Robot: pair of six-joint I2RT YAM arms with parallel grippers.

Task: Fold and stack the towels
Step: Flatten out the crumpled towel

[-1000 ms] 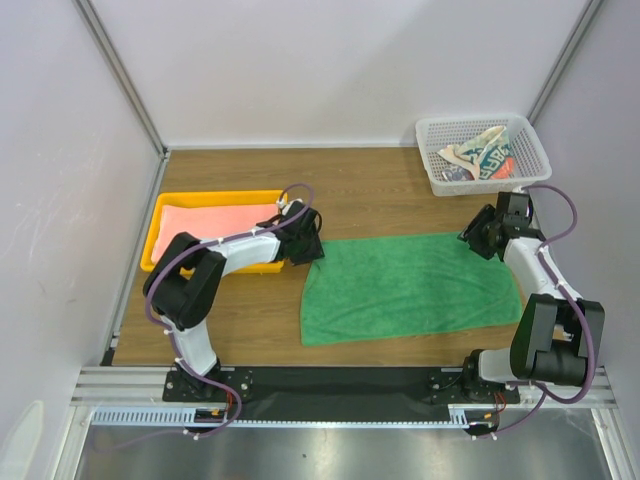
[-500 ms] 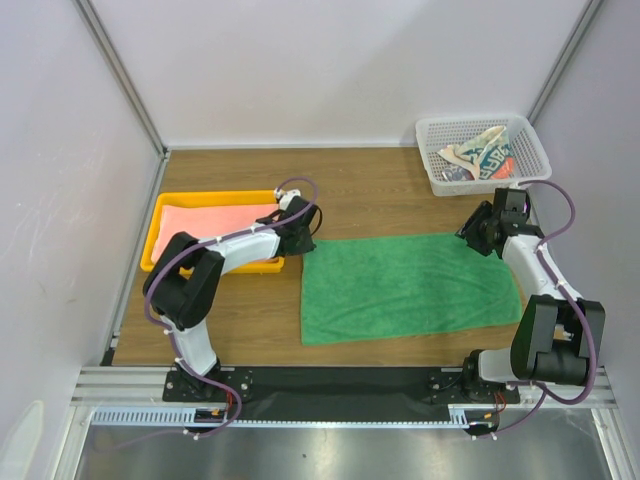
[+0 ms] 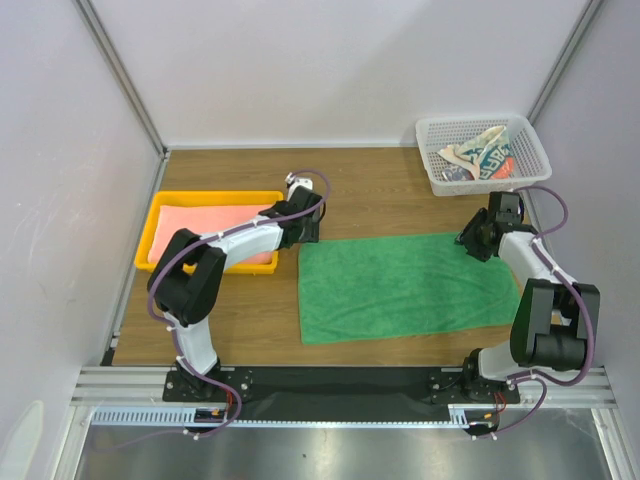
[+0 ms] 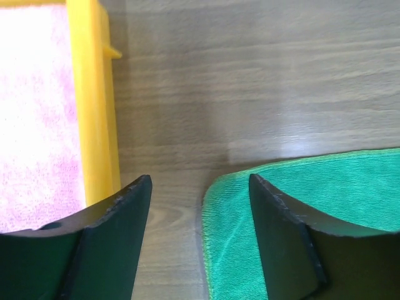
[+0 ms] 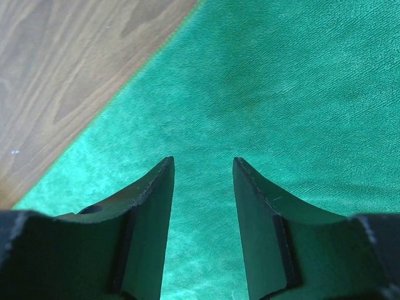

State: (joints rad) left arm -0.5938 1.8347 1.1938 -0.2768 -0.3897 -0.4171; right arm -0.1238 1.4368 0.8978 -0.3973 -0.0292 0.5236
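Note:
The green towel (image 3: 405,285) lies flat and spread out on the table. My left gripper (image 3: 303,232) is open over its far left corner (image 4: 215,190), nothing between the fingers. My right gripper (image 3: 470,240) is open over the towel's far right corner (image 5: 250,94), just above the cloth. The salmon-pink towel (image 3: 205,225) lies folded in the yellow tray (image 3: 150,235); it shows in the left wrist view (image 4: 34,112) too. The white-and-teal patterned towel (image 3: 480,158) lies crumpled in the white mesh basket (image 3: 530,150).
The yellow tray's right wall (image 4: 94,106) is close to the left finger. The mesh basket stands at the far right corner of the table. Grey walls enclose the table on the left, back and right.
My left gripper has moved back a little at the towel's far left corner. My right gripper has stayed over the far right corner. The towel's left edge looks straighter.

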